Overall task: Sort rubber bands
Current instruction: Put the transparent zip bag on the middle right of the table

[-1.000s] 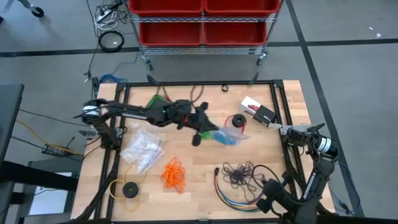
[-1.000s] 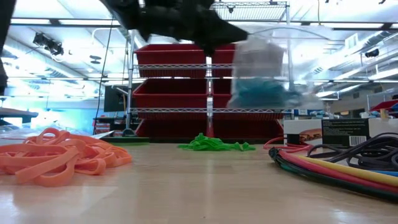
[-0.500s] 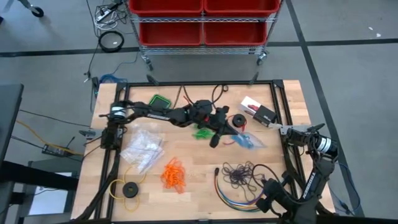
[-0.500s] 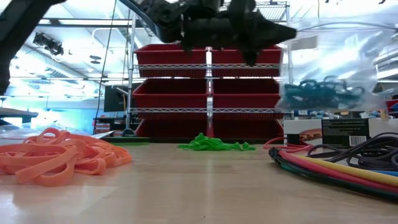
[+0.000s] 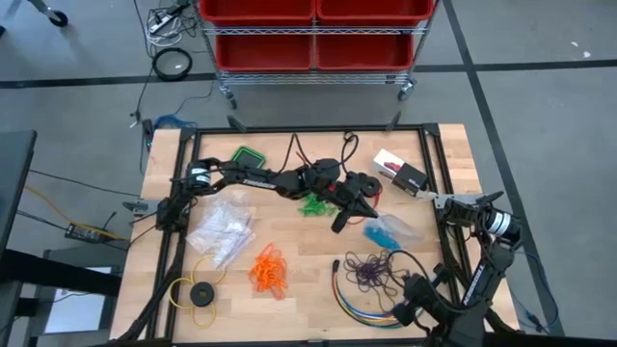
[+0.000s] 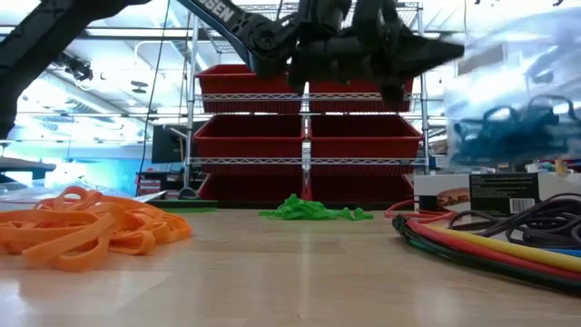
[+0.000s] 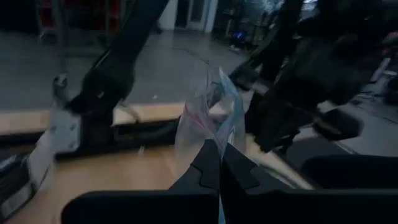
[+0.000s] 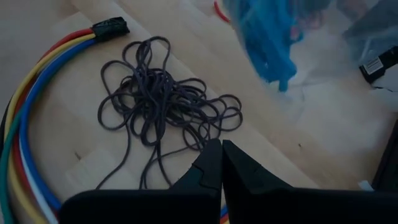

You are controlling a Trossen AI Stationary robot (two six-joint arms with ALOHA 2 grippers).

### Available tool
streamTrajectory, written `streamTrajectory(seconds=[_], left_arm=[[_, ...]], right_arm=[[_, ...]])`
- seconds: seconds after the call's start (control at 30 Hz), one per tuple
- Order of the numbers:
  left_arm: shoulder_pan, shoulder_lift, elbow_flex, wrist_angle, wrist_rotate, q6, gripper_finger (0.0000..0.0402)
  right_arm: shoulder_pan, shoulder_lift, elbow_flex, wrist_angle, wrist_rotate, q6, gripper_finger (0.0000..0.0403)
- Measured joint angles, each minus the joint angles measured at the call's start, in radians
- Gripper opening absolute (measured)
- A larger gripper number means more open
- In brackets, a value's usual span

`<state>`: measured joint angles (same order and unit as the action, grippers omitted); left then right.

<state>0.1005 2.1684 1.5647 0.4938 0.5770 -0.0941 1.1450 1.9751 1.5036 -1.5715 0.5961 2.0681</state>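
The blue bands [image 5: 378,232] ride in a clear bag [image 5: 395,231], held off the worktop [image 5: 308,280] right of centre, its top edge pinched in the left jaws [image 7: 219,163]. The purple bands [image 5: 371,270] lie at its seven o'clock, the green ones [image 5: 312,205] at its ten. Judged best: carry it level and set it on bare wood, clear of both. The right jaws [image 8: 221,163], shut and empty, wait over the purple bands.

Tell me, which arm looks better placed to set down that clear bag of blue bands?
The left. Its gripper is shut on the clear bag of blue rubber bands, holding it above the table. The right gripper, shut and empty, waits over the dark purple bands.
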Motion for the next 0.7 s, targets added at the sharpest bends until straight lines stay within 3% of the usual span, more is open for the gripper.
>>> streamTrajectory(seconds=[0.13,0.2,0.47,0.57,0.7], left_arm=[[0.017,0.015,0.0,-0.012,-0.018,0.009,0.0006],[0.022,0.02,-0.001,-0.046,-0.018,0.038,0.0028],[0.039,0.025,-0.002,-0.186,-0.346,0.151,0.0191],[0.06,0.025,-0.002,-0.165,-0.331,0.138,0.023],[0.071,0.023,-0.002,-0.139,-0.293,0.112,0.025]], right_arm=[[-0.017,0.0,0.0,0.0,0.0,-0.009,0.0],[-0.027,0.0,0.0,0.001,0.0,-0.022,0.0],[-0.062,0.0,0.0,0.0,0.022,-0.057,0.0001],[-0.07,0.0,0.0,0.0,0.036,-0.067,0.0001],[-0.076,0.0,0.0,0.001,0.039,-0.074,0.0001]])
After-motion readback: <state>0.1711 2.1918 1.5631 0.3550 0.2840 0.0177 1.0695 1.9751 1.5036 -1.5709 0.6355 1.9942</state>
